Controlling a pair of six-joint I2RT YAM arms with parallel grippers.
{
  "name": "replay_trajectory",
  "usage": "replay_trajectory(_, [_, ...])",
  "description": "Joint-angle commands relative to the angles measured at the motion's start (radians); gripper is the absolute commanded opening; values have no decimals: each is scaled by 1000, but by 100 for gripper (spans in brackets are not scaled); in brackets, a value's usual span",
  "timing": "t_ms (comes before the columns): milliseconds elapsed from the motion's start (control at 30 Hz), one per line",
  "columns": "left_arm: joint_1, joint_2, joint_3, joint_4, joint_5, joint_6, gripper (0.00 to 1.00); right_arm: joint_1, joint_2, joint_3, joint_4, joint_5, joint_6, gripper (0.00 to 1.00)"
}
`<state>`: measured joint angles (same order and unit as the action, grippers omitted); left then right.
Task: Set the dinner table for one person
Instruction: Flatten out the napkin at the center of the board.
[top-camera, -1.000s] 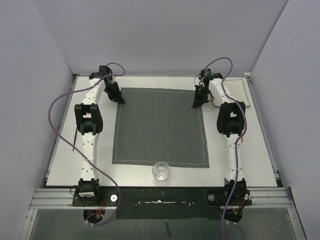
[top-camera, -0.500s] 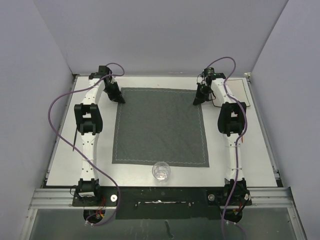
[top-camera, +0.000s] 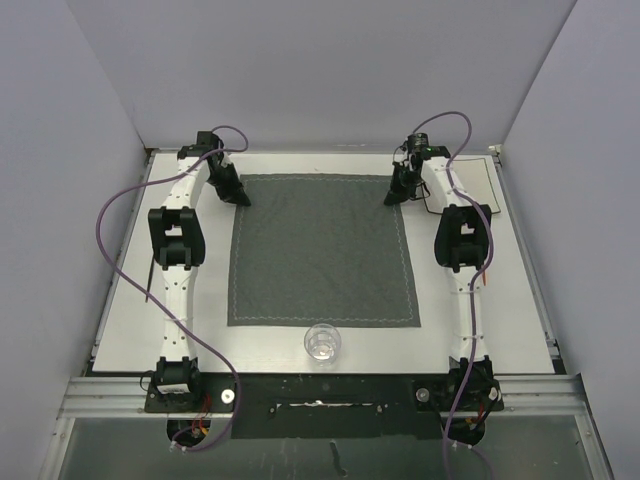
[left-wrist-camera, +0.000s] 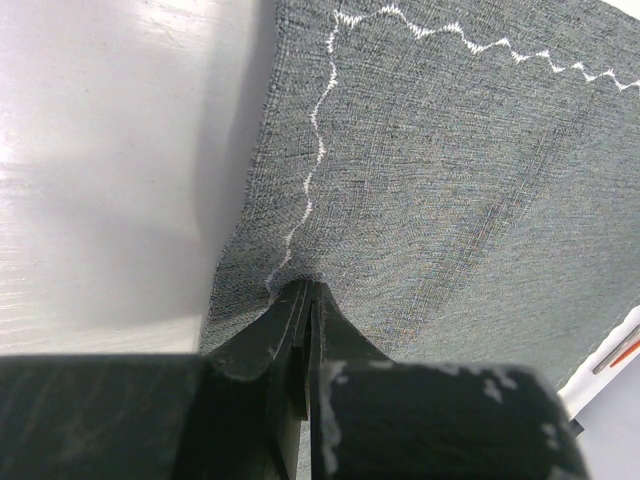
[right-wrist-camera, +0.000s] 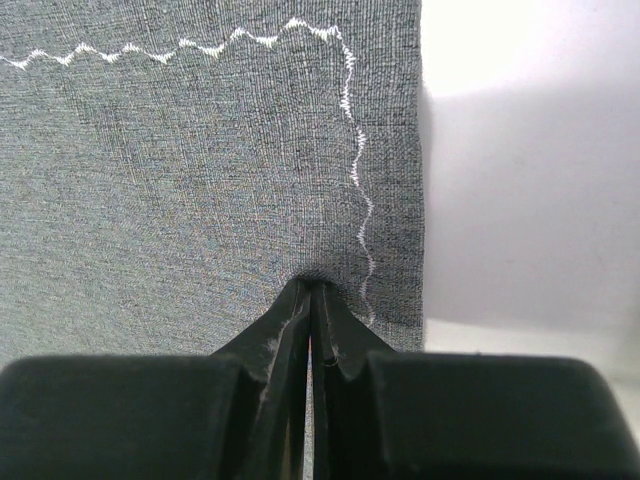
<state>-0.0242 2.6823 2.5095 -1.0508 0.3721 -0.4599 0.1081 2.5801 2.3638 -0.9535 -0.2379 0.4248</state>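
The white rectangular surface (top-camera: 130, 300), thinly edged in metal, lay flat between pale walls and filled the middle of the top view. A dark grey cloth placemat (top-camera: 322, 250) with white zigzag stitching along its border lay spread across its centre. The left tool (top-camera: 240, 197) was pinched tight on the placemat's far left corner and the right tool (top-camera: 392, 199) on its far right corner, the cloth puckering at both tips. A clear glass (top-camera: 322, 342) stood upright just beside the near edge. A white square plate (top-camera: 482, 185) sat at the far right.
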Motion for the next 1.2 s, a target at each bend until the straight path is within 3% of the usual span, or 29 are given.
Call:
replay_trajectory(0, [6,85,16,45,-42,8,0,-9,22,38,60,3,0,0])
replay_trajectory(1167, [53,178,190,87,6,-26,3,-24,20,15,81,-9,12,0])
